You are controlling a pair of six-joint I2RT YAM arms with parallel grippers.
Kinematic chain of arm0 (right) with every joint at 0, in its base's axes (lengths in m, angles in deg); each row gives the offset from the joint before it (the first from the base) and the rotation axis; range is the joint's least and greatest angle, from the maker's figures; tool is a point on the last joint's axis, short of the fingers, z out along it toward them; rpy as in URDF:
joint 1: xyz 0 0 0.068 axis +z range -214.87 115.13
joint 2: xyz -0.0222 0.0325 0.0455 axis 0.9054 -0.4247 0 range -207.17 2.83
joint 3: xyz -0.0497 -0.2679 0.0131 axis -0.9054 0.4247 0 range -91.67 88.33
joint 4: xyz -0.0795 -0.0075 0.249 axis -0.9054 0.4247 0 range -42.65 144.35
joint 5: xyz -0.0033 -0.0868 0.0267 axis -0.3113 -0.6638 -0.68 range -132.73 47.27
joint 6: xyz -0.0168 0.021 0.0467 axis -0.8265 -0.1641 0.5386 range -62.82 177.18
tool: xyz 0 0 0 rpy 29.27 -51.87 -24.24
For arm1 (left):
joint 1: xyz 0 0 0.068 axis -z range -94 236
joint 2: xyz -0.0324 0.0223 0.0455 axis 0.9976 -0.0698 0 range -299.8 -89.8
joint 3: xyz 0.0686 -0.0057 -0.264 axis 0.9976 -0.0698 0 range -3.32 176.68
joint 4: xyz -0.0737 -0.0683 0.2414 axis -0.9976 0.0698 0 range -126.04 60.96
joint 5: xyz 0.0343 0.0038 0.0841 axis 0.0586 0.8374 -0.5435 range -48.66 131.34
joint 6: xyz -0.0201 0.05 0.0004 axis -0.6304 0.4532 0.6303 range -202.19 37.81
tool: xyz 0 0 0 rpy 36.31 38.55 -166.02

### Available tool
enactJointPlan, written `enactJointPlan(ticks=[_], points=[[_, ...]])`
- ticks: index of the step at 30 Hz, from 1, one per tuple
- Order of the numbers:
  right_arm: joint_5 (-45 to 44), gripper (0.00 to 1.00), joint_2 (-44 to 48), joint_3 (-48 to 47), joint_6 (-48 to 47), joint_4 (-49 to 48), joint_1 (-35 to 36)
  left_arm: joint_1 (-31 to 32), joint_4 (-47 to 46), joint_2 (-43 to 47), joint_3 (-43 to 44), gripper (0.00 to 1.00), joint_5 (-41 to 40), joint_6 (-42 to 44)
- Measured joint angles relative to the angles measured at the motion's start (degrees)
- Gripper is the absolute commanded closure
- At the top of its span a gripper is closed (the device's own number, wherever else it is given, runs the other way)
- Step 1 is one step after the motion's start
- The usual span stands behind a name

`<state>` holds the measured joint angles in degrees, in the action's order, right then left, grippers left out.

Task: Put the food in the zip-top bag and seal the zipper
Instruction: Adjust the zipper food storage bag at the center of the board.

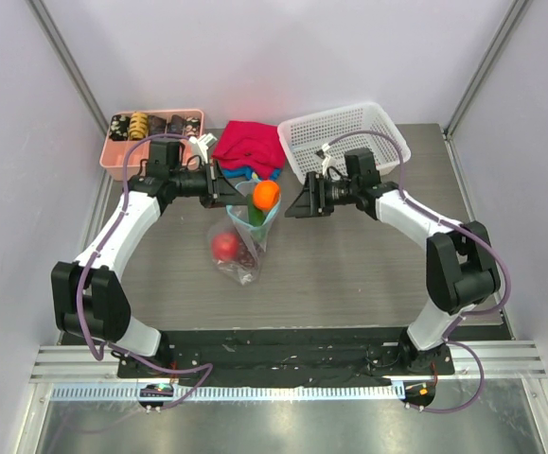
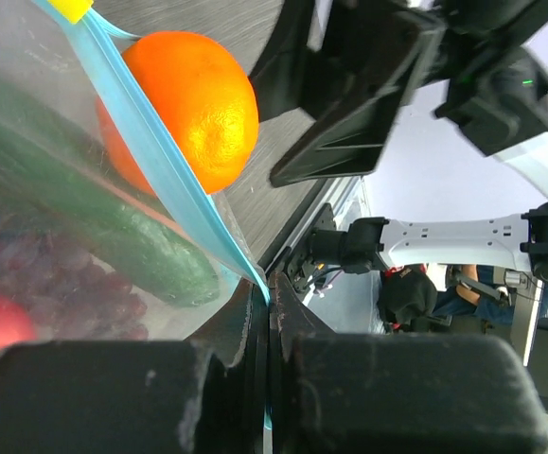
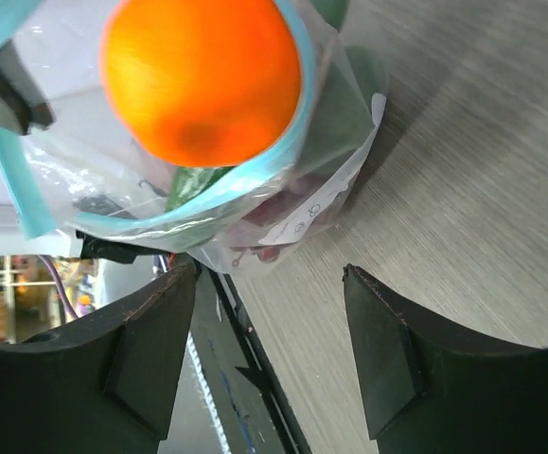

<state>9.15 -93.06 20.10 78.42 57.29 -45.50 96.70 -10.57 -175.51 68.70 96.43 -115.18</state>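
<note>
The zip-top bag [image 1: 242,248] hangs from my left gripper [image 1: 230,192], with its lower end on the table. The gripper is shut on the blue zipper strip [image 2: 169,180] at the mouth's edge, as the left wrist view [image 2: 269,295] shows. The orange [image 1: 266,194] sits in the open mouth, partly above the rim. Inside the bag are a green cucumber [image 2: 113,227], dark grapes [image 2: 70,284] and a red tomato [image 1: 224,246]. My right gripper [image 1: 295,202] is open and empty just right of the orange. In its wrist view [image 3: 269,274] the orange [image 3: 203,80] and zipper [image 3: 255,184] are just ahead.
A pink bin with rolled socks stands at the back left. A red cloth [image 1: 250,142] on blue cloth lies behind the bag. A white mesh basket [image 1: 344,142] stands at the back right.
</note>
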Motion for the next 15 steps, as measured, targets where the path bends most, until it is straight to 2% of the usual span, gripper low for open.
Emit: enactJointPlan(ticks=[3,8,15], points=[[0.4,0.28,-1.2,3.6,5.9,-6.7,0.4,0.0,-0.2,0.0,-0.2,1.00,0.2,0.0],[0.6,0.28,-3.9,4.0,12.8,-15.8,1.3,0.0,-0.3,0.0,-0.3,1.00,0.4,0.0],[1.4,0.36,-6.2,4.0,18.9,-25.4,3.9,0.0,-0.3,0.1,-0.3,1.00,0.4,0.0]])
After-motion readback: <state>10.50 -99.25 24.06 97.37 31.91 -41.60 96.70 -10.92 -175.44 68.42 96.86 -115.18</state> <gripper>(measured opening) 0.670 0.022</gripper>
